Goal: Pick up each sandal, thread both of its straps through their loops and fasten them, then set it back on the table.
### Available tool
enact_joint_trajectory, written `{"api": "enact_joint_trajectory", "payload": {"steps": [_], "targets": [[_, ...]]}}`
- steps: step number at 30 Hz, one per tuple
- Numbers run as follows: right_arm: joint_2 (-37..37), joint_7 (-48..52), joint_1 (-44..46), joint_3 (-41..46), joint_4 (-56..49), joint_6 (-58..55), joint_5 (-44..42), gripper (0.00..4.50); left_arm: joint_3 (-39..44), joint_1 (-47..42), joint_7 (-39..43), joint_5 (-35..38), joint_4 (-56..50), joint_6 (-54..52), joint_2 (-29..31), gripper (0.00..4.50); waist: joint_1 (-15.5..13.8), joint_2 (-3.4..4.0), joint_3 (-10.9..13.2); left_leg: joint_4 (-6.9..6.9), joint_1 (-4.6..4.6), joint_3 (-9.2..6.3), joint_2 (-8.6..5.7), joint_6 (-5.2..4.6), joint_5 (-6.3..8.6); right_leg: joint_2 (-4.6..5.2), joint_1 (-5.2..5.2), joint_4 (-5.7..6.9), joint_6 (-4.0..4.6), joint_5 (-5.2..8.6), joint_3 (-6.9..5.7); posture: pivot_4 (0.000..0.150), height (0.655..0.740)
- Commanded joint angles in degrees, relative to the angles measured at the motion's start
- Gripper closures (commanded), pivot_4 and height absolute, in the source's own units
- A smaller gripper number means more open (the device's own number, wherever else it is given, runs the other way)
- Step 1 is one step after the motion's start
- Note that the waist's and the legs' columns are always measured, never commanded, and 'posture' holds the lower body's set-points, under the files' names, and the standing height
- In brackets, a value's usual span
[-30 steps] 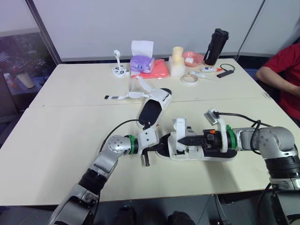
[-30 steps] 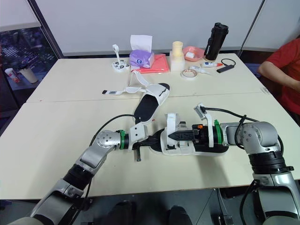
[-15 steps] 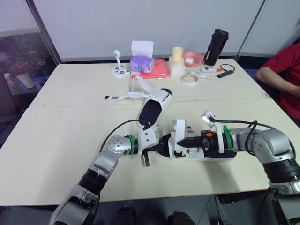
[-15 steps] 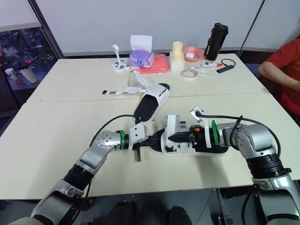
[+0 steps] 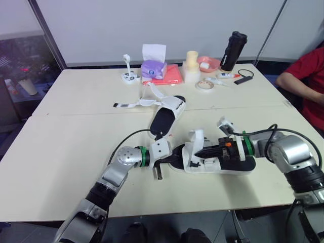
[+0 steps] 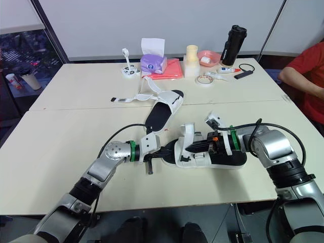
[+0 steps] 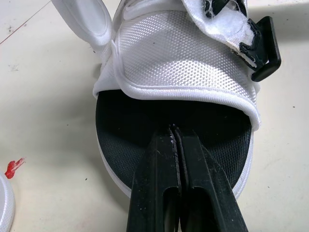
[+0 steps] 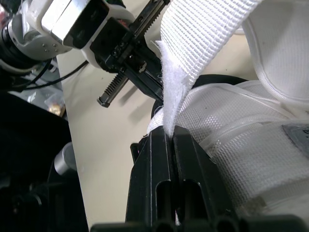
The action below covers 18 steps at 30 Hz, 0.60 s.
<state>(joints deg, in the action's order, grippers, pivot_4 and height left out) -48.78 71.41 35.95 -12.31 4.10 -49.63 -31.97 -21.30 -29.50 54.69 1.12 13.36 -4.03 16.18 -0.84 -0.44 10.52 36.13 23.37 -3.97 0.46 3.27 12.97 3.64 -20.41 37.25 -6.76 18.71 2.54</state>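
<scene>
White sandal (image 5: 212,163) flat on desk (image 5: 76,147). Jaws of left gripper (image 7: 173,131) together, tips on black footbed. Jaws of right gripper (image 8: 171,134) clamped on raised strap (image 8: 203,34). Farther back, second sandal (image 5: 164,119).

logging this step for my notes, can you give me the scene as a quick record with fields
near sandal: lying on the table, between the two hands
left hand: fingers shut, tips on the near sandal's black insole at the toe end
right hand: shut on a white strap of the near sandal, strap raised above the upper
far sandal: flat on the table beyond, one strap trailing loose
far edge: tissue box, black bottle
person: red sleeve at the table's right side
</scene>
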Motion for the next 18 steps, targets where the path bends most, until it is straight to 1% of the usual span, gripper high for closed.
{"api": "enact_joint_trajectory", "payload": {"steps": [1,7,12,18], "targets": [[-2.5,2.8,1.7,-0.5,2.3,1.7,3.3,4.49,-2.8,2.0,0.1,-2.7,3.8,-1.6,0.3,4.50,0.0,0.00,0.0,0.00,0.00,0.00,0.00,0.00,0.00,0.00,0.00,0.00,0.00,0.00,0.00,0.150,0.7400],[-3.7,8.2,3.2,-3.0,3.0,4.8,6.1,4.49,-2.8,2.4,-0.1,-2.6,4.0,-1.4,0.1,4.50,-0.1,0.00,0.0,-0.01,0.01,0.00,-0.04,0.00,0.00,0.04,0.00,-0.04,-0.01,0.00,0.00,0.150,0.7400],[-1.5,8.8,5.0,-4.2,3.5,6.0,8.0,4.49,-2.9,2.5,-0.3,-2.6,4.2,-1.3,-0.2,4.50,-0.1,0.00,0.0,-0.01,0.01,0.00,-0.05,0.01,0.00,0.06,0.00,-0.04,-0.01,0.00,0.00,0.150,0.7400],[-0.6,10.8,4.5,-4.8,0.3,5.5,7.9,4.49,-2.9,2.7,-0.6,-2.6,4.1,-1.3,-0.4,4.50,0.0,0.01,0.0,-0.01,0.01,-0.01,-0.05,0.01,0.00,0.06,0.00,-0.04,-0.01,-0.01,0.00,0.150,0.7400]]}}
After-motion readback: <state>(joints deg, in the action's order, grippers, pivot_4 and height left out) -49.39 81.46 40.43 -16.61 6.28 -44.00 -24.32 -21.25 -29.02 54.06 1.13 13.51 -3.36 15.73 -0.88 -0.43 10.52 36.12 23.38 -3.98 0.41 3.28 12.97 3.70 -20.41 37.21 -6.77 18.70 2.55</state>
